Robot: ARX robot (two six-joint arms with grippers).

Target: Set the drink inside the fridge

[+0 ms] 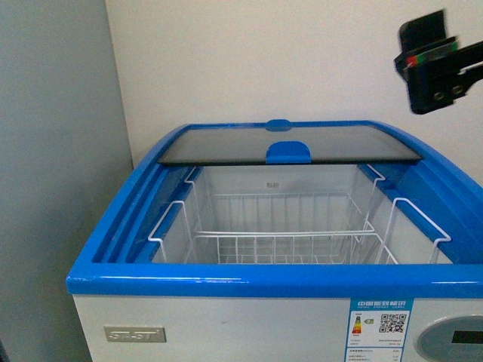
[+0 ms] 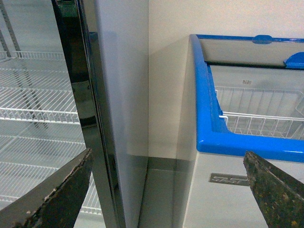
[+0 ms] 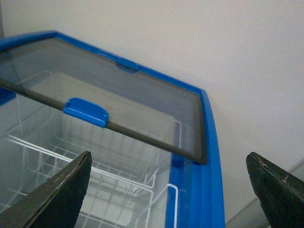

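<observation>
The fridge [image 1: 264, 279] is a white chest freezer with a blue rim. Its glass lid [image 1: 226, 147] is slid to the back, so the front is uncovered. White wire baskets [image 1: 279, 241] inside look empty. The drink is not in view in any frame. My right gripper [image 3: 168, 156] is open and empty, facing the fridge's back right corner [image 3: 211, 156] and the lid [image 3: 118, 99]. Part of my right arm [image 1: 438, 64] shows high at the right. My left gripper [image 2: 167, 154] is open and empty, facing the gap beside the fridge's left wall [image 2: 209, 109].
A tall grey glass-door cooler [image 2: 38, 109] with wire shelves stands right of nothing but left of the fridge; its grey side [image 1: 53, 188] nearly touches it. A white wall [image 1: 264, 60] runs behind both. A narrow gap [image 2: 161, 190] separates the two units.
</observation>
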